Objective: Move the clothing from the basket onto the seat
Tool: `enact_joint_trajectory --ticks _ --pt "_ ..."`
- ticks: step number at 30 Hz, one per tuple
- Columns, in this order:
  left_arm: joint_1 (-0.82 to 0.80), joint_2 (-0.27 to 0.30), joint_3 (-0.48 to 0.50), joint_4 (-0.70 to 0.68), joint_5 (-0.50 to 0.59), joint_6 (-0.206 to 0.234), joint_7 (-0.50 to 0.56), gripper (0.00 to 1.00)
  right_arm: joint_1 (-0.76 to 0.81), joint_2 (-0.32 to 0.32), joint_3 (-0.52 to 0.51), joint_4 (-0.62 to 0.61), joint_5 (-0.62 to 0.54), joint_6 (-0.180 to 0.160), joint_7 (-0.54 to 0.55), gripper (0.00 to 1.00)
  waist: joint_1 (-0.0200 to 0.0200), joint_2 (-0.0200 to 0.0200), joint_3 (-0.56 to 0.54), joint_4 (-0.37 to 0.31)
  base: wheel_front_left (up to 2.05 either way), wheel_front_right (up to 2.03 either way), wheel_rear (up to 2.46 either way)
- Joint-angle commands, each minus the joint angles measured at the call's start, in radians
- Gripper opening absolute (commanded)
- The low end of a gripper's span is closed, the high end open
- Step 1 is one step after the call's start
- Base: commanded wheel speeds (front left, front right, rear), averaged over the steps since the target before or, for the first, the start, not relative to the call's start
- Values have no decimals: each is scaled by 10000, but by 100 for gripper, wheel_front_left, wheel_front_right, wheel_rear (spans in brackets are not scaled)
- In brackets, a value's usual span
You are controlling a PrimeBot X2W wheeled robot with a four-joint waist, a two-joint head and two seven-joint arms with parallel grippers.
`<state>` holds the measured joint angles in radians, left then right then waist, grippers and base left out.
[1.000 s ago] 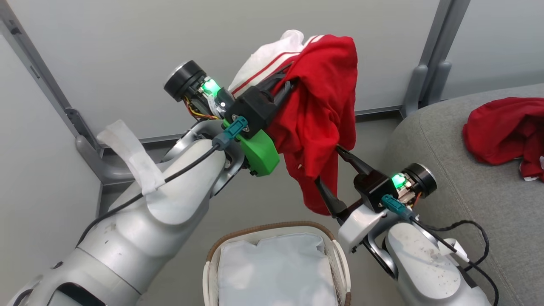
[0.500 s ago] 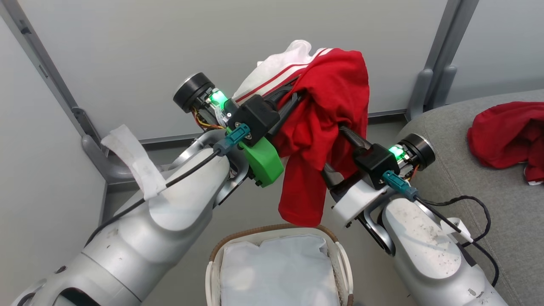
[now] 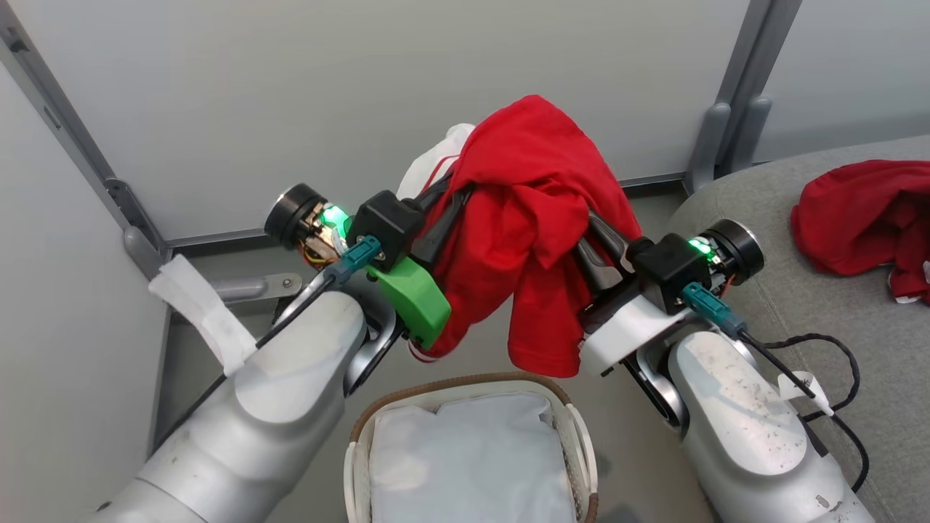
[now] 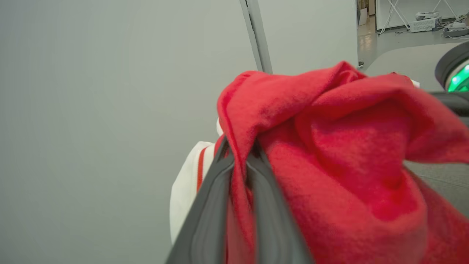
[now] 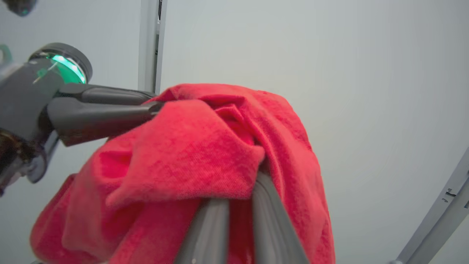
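Right pincer (image 5: 240, 198) tips buried under held red garment (image 3: 523, 218); left pincer (image 4: 240, 161) fingers blurred near lens. Basket (image 3: 450, 381) near end cut by frame bottom; 2nd garment (image 3: 857, 218) on seat (image 3: 806, 290) cut at rt edge.

the head camera looks down from above on the basket (image 3: 459, 379) and the seat (image 3: 785, 276). each wrist camera looks along its own fingers (image 4: 205, 220) toward the grey wall (image 4: 91, 110), very near the red garment (image 4: 348, 165), which all three views share.
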<state>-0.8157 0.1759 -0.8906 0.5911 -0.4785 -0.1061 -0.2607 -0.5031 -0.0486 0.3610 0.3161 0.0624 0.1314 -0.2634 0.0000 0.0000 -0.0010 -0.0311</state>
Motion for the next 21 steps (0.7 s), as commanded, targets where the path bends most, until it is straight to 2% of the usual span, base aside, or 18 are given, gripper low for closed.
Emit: enact_joint_trajectory --ticks 1,2,3,12,21 --pt "347 -55 107 47 -66 91 -40 60 135 -34 -140 -106 54 -14 -22 0 0 0 49 -33 0 0 0" --pt "493 -103 195 12 -124 120 -40 87 158 -34 -216 -158 72 -14 -20 0 0 0 71 -45 0 0 0" --pt "696 -154 326 -32 -173 159 -41 100 183 -33 -292 -200 53 -14 -22 0 0 0 96 -58 0 0 0" --pt "2649 -561 1376 -443 -114 329 -34 100 342 -31 -1095 -402 -271 -14 -22 0 0 0 235 -157 0 0 0" --pt "4266 -1001 2335 -884 449 216 -36 100 697 -33 -1791 -463 -445 -14 -22 0 0 0 306 -291 0 0 0"
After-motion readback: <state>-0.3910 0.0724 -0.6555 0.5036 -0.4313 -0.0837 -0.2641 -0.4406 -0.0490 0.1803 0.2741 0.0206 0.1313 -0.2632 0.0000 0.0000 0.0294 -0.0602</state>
